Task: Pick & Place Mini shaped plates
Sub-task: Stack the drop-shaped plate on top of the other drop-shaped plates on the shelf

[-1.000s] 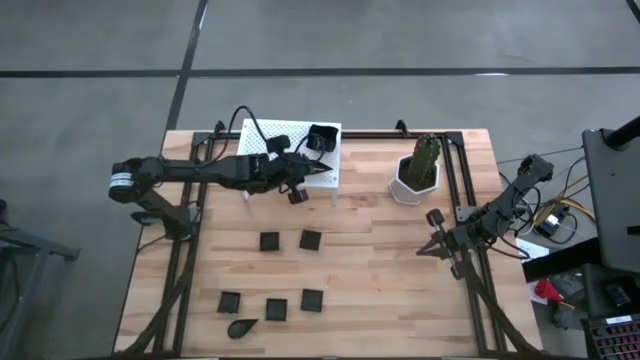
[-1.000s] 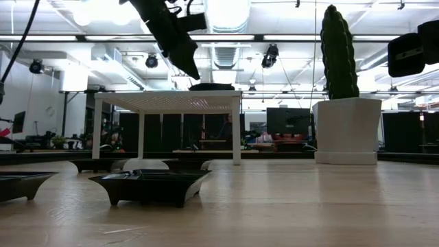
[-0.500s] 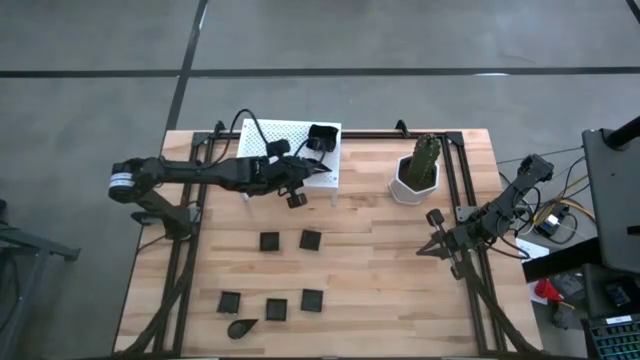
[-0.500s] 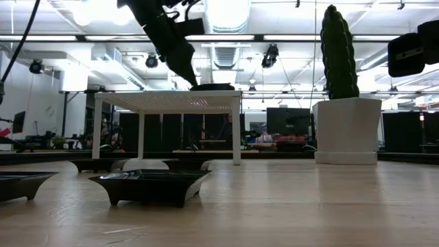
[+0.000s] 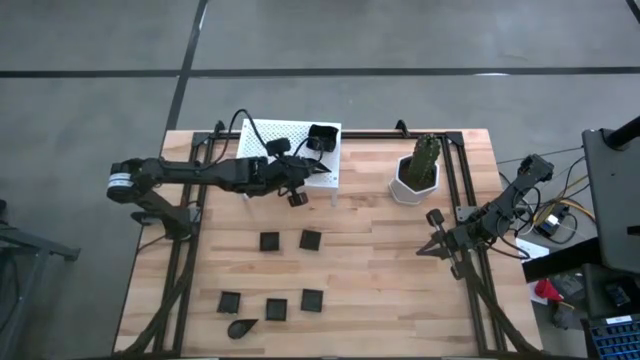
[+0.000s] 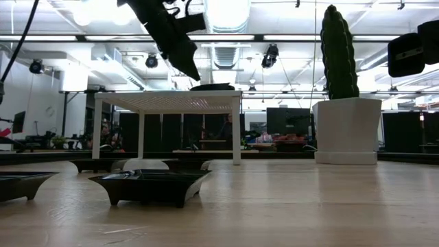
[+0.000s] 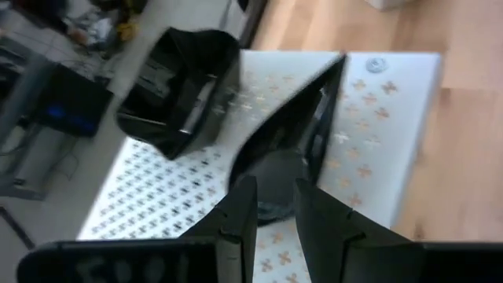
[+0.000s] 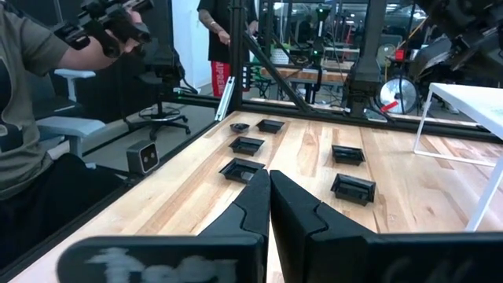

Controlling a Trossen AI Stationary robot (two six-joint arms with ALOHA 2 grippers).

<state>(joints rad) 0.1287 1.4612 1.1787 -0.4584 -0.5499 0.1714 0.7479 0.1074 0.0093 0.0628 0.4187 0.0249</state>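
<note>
Left tool [image 5: 300, 178] part open over plate [image 7: 287, 157] on rack [image 5: 262, 138]

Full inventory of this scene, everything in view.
table: one, light wood
rack: one, white perforated, table's back left
cactus pot: one, white, green cactus, back right
square plates: five, black, on the table, front left
teardrop plate: one, black, front edge
plate on rack: one, black, rack's right corner
other teardrop plate: one, black, on the rack
person: one, grey shirt, beside the table
left pincer: part open, over other teardrop plate
right pincer: shut, empty, table's right side
</note>
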